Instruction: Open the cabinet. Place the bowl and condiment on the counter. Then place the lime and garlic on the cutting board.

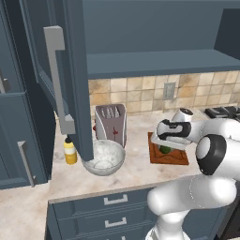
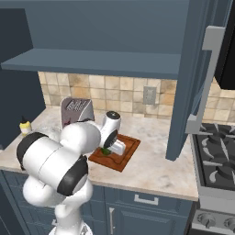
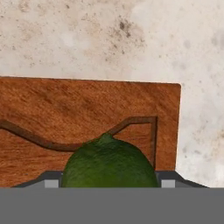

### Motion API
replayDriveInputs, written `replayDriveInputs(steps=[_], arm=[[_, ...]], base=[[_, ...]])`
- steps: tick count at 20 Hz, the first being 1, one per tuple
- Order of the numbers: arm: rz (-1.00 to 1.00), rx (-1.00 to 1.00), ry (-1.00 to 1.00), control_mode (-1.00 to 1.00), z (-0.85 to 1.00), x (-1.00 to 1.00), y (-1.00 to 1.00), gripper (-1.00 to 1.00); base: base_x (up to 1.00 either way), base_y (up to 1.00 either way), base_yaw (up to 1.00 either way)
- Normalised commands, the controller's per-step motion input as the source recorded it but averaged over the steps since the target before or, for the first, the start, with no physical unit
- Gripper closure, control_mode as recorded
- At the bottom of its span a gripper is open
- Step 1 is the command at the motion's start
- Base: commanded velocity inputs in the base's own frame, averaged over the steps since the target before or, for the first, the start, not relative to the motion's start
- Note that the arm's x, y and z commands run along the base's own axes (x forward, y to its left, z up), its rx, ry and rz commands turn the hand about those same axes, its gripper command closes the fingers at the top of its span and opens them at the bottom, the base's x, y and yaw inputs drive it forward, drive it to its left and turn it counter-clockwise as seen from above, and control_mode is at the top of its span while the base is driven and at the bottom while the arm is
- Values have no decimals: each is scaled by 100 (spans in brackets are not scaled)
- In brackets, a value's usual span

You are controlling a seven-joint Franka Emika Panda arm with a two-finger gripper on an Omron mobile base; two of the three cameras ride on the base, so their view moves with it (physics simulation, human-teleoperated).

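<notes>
On the counter [image 1: 136, 161], from left to right, stood the condiment [image 1: 70, 152], the bowl [image 1: 104, 158], and the cutting board [image 1: 174, 157]. The gripper [image 1: 165, 146] hung low over the board with the lime [image 3: 109, 164] between its fingers, just above the wood. In the hand view the lime sat squarely in the jaws, which were still open around it.

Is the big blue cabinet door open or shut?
Open. The cabinet door swings out toward the camera, edge-on with its grey handle, and the bare shelf inside shows behind it, above the toaster.
</notes>
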Motion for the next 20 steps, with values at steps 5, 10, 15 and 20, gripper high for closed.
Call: replayDriveInputs(steps=[5,10,15,20], arm=[[0,0,0,-100,-16,28,0,-100],[0,0,0,-100,8,-1,0,-100],[0,0,0,-100,30,-27,0,-100],[0,0,0,-100,43,-40,0,-100]], base=[[0,0,0],[0,0,0],[0,0,0],[0,0,0]])
